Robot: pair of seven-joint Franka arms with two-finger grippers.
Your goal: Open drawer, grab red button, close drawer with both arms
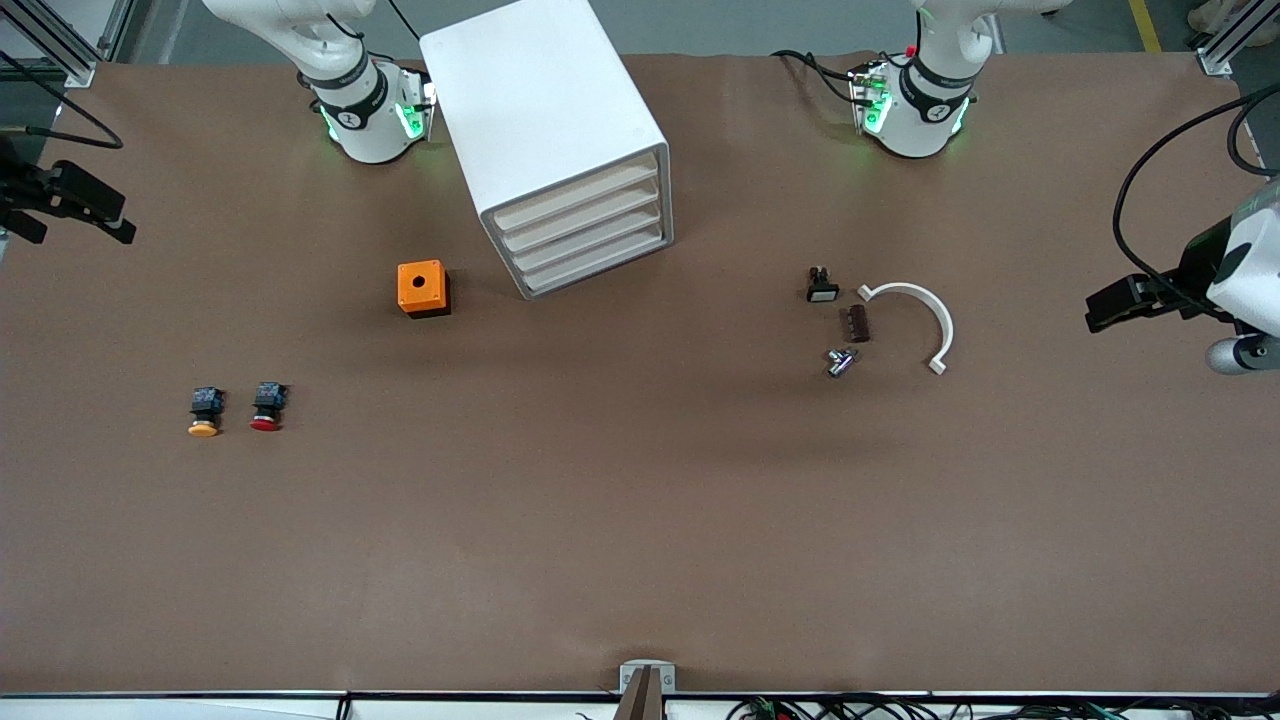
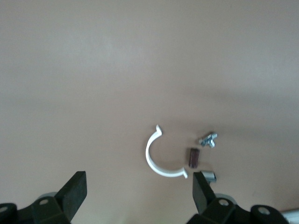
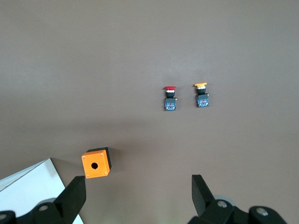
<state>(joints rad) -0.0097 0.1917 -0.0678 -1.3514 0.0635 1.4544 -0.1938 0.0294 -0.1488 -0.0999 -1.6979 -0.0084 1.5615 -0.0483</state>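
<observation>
My left pincer and right pincer both hang open, holding nothing, over the table. Two buttons lie nearest: the red button beside a yellow-capped one. Only the front view shows the drawer unit's four shut drawers.

Brown table, grey floor

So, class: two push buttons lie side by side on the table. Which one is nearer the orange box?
The red-capped button; the yellow-capped button beside it lies farther from the orange box.
</observation>
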